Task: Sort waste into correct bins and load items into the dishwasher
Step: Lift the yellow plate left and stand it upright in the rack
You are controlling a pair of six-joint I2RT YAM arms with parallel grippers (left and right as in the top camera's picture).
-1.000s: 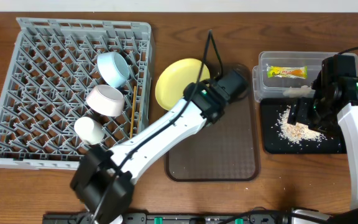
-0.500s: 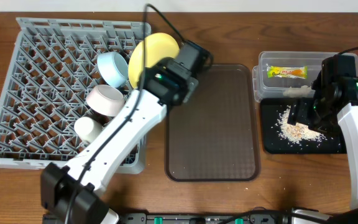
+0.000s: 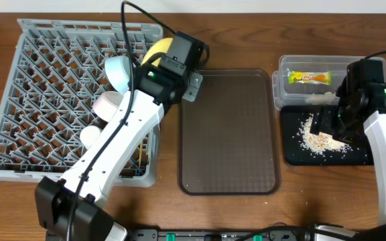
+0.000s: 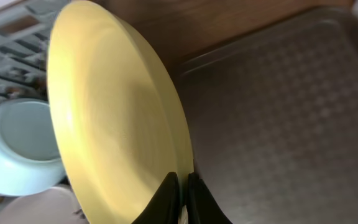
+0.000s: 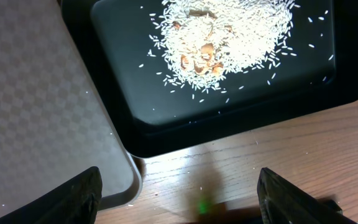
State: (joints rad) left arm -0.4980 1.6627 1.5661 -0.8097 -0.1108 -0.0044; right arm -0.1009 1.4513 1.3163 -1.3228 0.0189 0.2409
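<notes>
Left pincer (image 4: pixel 184 186), clamped on the yellow plate (image 4: pixel 117 118), should be lowered until the rim is seated between pegs of the dishwasher (image 3: pixel 45 80).

You won't find any readable text, label or number in these views. The green-and-orange snack wrapper (image 3: pixel 308 77) in the clear tub (image 3: pixel 313 59) at the far right has some print on it, but from overhead it is too small to make out.
</notes>
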